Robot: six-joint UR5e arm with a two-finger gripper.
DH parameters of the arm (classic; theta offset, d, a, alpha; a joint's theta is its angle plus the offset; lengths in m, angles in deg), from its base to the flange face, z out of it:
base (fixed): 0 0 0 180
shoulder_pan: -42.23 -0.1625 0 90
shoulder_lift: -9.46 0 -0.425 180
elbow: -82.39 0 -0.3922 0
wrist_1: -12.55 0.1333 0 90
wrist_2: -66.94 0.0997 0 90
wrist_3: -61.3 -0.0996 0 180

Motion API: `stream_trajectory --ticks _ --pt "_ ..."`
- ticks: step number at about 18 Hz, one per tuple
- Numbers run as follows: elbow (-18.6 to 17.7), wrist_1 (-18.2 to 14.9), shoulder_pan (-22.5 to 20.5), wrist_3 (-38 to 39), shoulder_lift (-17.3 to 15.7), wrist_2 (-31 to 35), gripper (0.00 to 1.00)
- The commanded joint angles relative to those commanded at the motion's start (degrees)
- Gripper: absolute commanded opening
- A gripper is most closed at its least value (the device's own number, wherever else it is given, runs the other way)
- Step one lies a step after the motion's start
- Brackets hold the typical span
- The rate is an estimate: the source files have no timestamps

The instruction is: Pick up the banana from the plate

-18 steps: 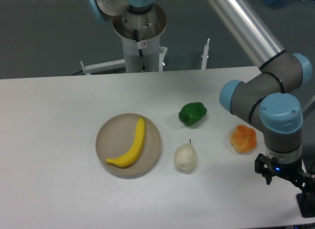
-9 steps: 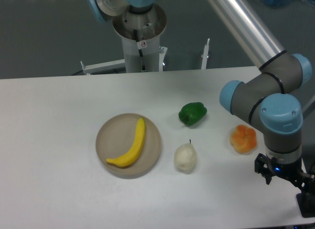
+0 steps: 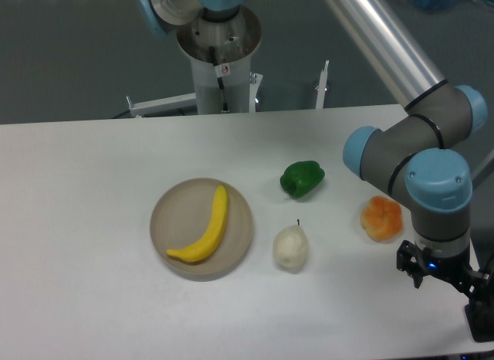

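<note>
The banana point(image 3: 205, 230) lies on the plate point(image 3: 171, 215) on the white surface point(image 3: 77, 221), and my gripper point(image 3: 480, 320) is far off at the right edge, where I cannot tell how its fingers stand.

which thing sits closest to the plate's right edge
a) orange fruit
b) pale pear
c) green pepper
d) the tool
b: the pale pear lies just beside the right rim of the plate, while the green pepper sits farther up and the orange fruit far to the right.
</note>
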State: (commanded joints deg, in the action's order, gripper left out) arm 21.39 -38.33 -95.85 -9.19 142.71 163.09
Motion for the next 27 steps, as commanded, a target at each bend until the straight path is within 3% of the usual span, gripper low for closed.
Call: stream_trajectory --ticks 4,8,12,15,18,22,25,27 --pt "-1.4 -0.3 0.2 2.1 -2.3 1.0 1.00" --pt "-6.9 -1.2 0.7 3.9 -7.2 3.6 1.00" --pt "-14.0 -8.1 1.1 9.7 -13.3 2.4 1.00" --pt "-15.6 -14.0 2.7 15.8 -15.7 -2.3 1.00" --pt "-18.1 -18.0 4.1 20.6 -17.7 -7.6 1.00" --pt "-23.4 -17.7 6.4 24.6 -19.4 -13.2 1.00" --pt "-26.6 -17.3 9.1 28.6 -20.2 -13.4 1.00" --pt "-29.5 -13.7 11.2 31.2 -20.4 -13.3 1.00"
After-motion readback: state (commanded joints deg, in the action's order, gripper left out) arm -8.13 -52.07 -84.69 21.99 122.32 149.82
